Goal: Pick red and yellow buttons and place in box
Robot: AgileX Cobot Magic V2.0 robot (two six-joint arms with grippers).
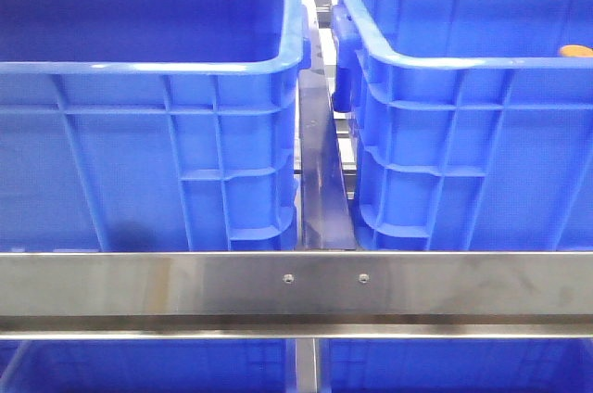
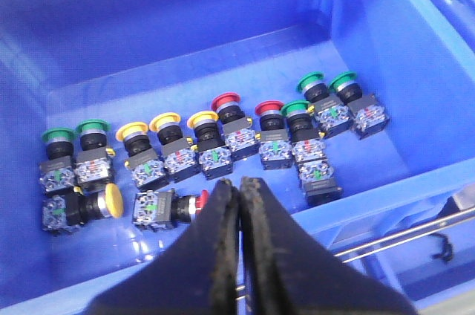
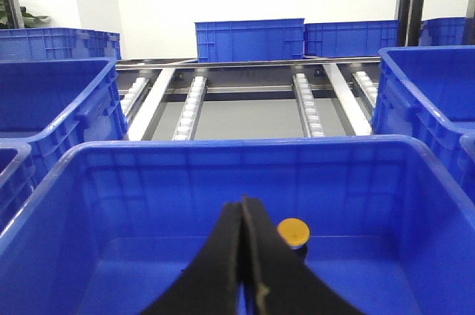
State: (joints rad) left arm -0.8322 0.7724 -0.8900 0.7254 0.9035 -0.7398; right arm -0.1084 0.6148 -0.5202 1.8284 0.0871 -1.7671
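Observation:
In the left wrist view a blue bin (image 2: 185, 55) holds a row of push buttons. Three yellow buttons (image 2: 165, 122) stand upright beside two red buttons (image 2: 225, 99). One more yellow button (image 2: 112, 200) and one more red button (image 2: 200, 202) lie on their sides nearer my fingers. My left gripper (image 2: 240, 185) is shut and empty, above the near edge of that bin. In the right wrist view my right gripper (image 3: 243, 202) is shut and empty over a blue box (image 3: 237, 151). A single yellow button (image 3: 293, 232) sits in that box.
Several green buttons (image 2: 310, 79) share the bin with the red and yellow ones. The front view shows two tall blue crates (image 1: 148, 69) (image 1: 463, 64) behind a steel rail (image 1: 296, 286), with an orange-yellow cap (image 1: 576, 51) inside the right crate. More blue crates (image 3: 249, 39) and roller tracks (image 3: 189, 103) lie beyond.

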